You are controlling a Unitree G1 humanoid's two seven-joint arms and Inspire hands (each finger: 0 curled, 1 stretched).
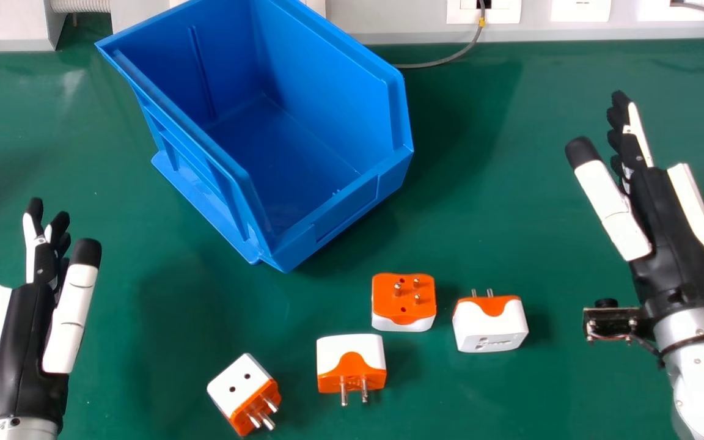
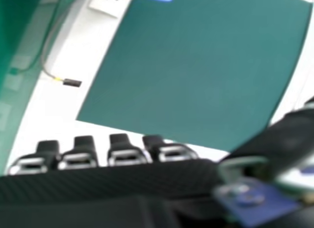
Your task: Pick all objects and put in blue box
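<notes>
"Where are the adapters?"

"All four are on the green desk, outside the blue box and on its near side. The first adapter, the one closest to the box, has its orange face and metal pins upward."

"And the others?"

"The second adapter is just to the right of that one, pins pointing away from us. The third adapter is nearer, white part at the back, pins toward us. Left of it, the fourth adapter sits at a slant, its pins toward the near right."

"How does the box stand?"

"Turned at an angle, open side up, one corner toward the adapters."

"What about the hands?"

"The left hand is well apart from the box, at the left, fingers extended forward and thumb held off from them. The right hand is over the right side, also with straight fingers, its thumb set apart. Neither is pinching anything."

"Anything farther out?"

"A small circuit board beside the right wrist, and a grey cable curving behind the box, near the white wall strip."
</notes>
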